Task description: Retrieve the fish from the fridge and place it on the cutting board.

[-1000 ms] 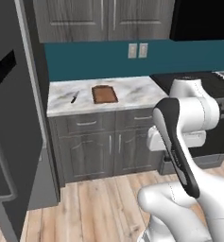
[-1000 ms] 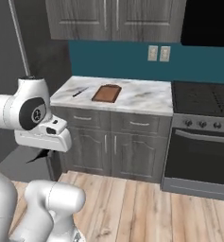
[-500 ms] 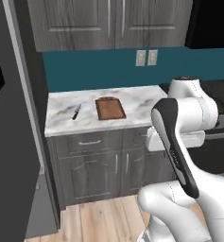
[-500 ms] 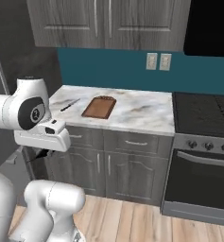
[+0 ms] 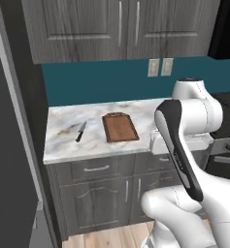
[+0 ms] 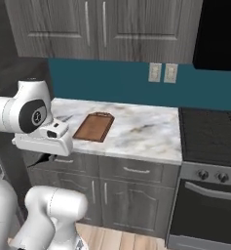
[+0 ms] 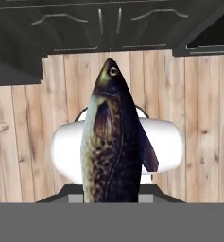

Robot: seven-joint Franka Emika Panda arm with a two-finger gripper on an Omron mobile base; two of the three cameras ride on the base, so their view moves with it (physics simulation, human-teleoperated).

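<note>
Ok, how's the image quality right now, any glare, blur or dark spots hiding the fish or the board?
Hand view: the fish is sharp and evenly lit, with dark cabinets above it. Left base view: the cutting board is clear on the pale counter, no glare; the left edge is dark. Right base view: soft but readable, with the board well lit.

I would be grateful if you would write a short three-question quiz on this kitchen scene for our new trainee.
1. True or false: the reddish-brown wooden cutting board has nothing lying on it.
2. What lies on the marble counter left of the board in the left base view? A) black-handled knife B) red tomato C) white plate
3. Fill in: in the hand view, the dark grey-silver fish hangs over the wooden ____.

Key: 1 true; 2 A, the knife; 3 floor.
</note>
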